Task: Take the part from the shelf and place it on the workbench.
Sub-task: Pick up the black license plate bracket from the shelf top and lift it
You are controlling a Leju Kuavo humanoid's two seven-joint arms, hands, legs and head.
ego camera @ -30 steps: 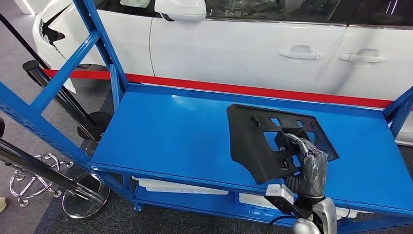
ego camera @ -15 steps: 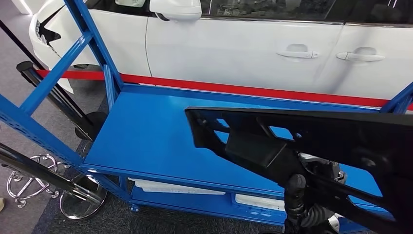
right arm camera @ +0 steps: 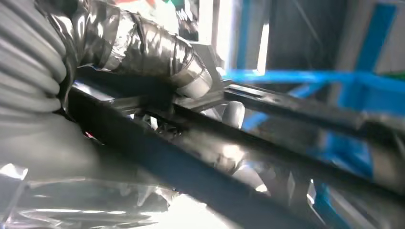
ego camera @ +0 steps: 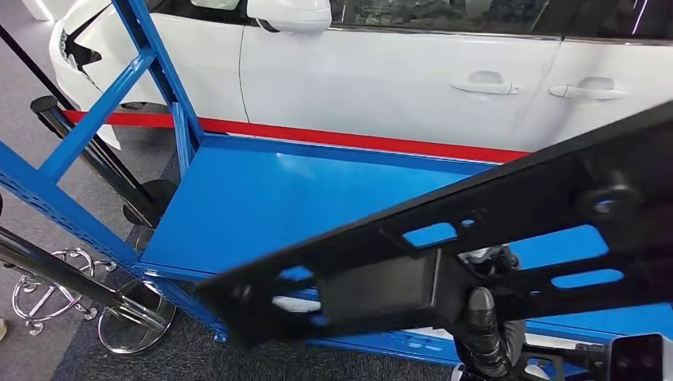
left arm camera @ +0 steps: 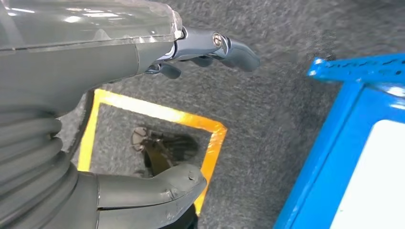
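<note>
Head view gives you the black part (ego camera: 492,230), a flat matte plastic panel with rectangular cut-outs, lifted clear above the blue shelf (ego camera: 262,198) and tilted, its low end at 7 o'clock and its high end at 2 o'clock. The right hand (ego camera: 484,317) grips it from below at 5 o'clock, dark fingers through an opening. Behind the smooth painted-metal shelf stands a white car (ego camera: 397,71) with a red barrier belt strung in front of it. Right wrist view shows you what that hides: the foil-wrapped fingers (right arm camera: 157,52) clamped across the part's glossy ribs (right arm camera: 229,157). Left wrist view has the left hand (left arm camera: 143,95) spread, holding nothing, over grey carpet (left arm camera: 277,95) with a yellow taped square (left arm camera: 153,112).
</note>
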